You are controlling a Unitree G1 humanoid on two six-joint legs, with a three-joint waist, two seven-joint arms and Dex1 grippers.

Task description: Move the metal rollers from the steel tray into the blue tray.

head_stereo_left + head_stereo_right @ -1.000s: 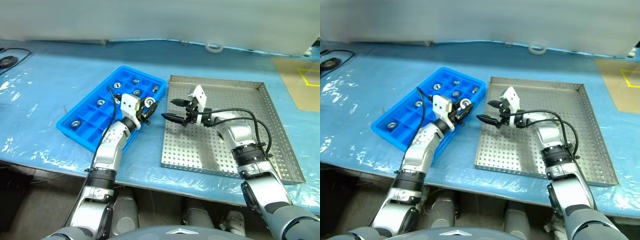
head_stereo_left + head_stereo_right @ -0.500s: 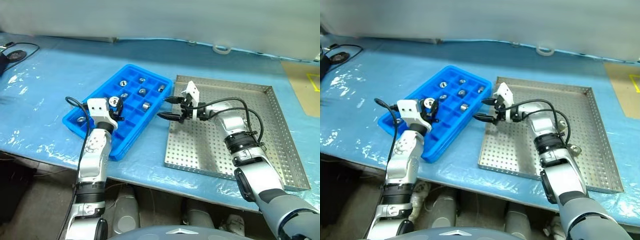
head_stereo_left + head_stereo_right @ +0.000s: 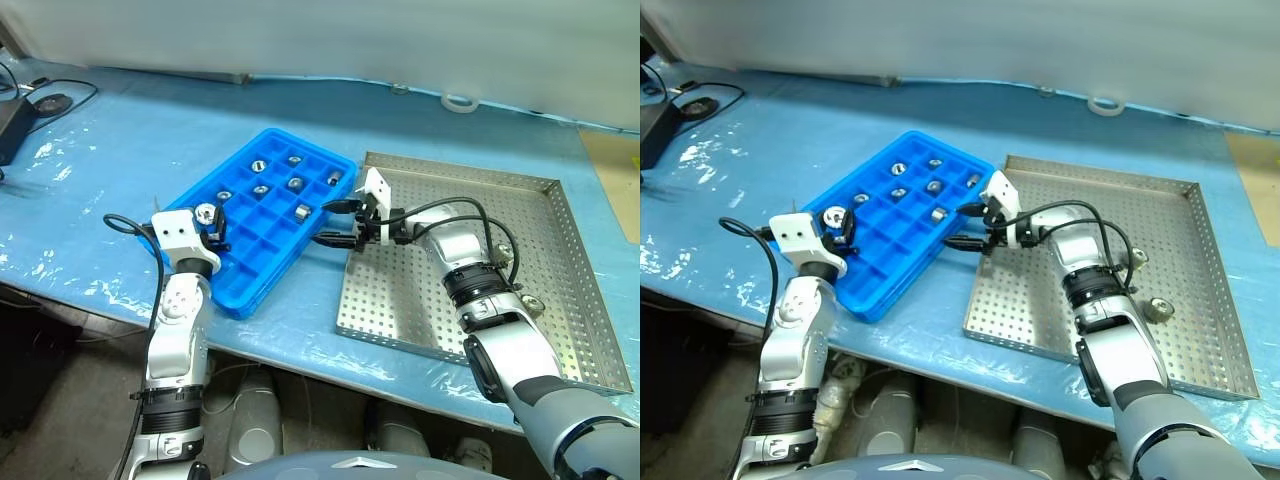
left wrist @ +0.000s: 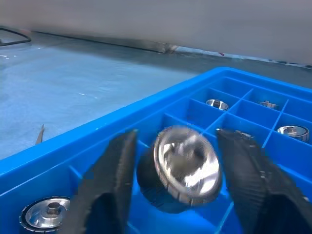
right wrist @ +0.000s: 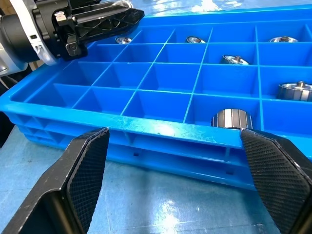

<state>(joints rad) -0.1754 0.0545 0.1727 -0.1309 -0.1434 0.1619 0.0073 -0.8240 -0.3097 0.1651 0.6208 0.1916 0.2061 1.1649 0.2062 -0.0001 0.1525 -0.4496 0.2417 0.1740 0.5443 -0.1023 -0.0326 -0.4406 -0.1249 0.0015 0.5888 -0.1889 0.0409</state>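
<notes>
**Left wrist view: roller poised over a blue cell, drop it square**

My workspace is a table under a crinkled, glossy blue sheet (image 3: 100,150). On it sits the steel tray (image 3: 420,300), square and shiny with a dotted, perforated floor and a low raised rim. Two metal rollers (image 3: 528,300) remain in it, near my right forearm.

Just beside it lies the blue tray (image 3: 262,290), smooth moulded plastic split by thin walls into small square compartments. Several cells on its far side each hold one roller.

My right claw (image 3: 332,222) hangs over the seam between the two trays. It points at the blue one, with its textured black fingers (image 5: 87,165) spread wide and nothing between them.

My left claw (image 3: 212,225) is over the near corner of the blue tray. Its fingers are parted on either side of one roller (image 4: 187,163), a short silver cylinder with a bright dished face. I cannot tell whether the pads touch it. I judge this to be the moment of release.

To do it well, I should keep the claw centred over a single empty cell and low above the walls. I should open evenly so the roller falls flat instead of clipping a divider. Hard, round steel on slick plastic will bounce or roll into a neighbouring cell if it is tipped. After that I should lift straight up.
</notes>
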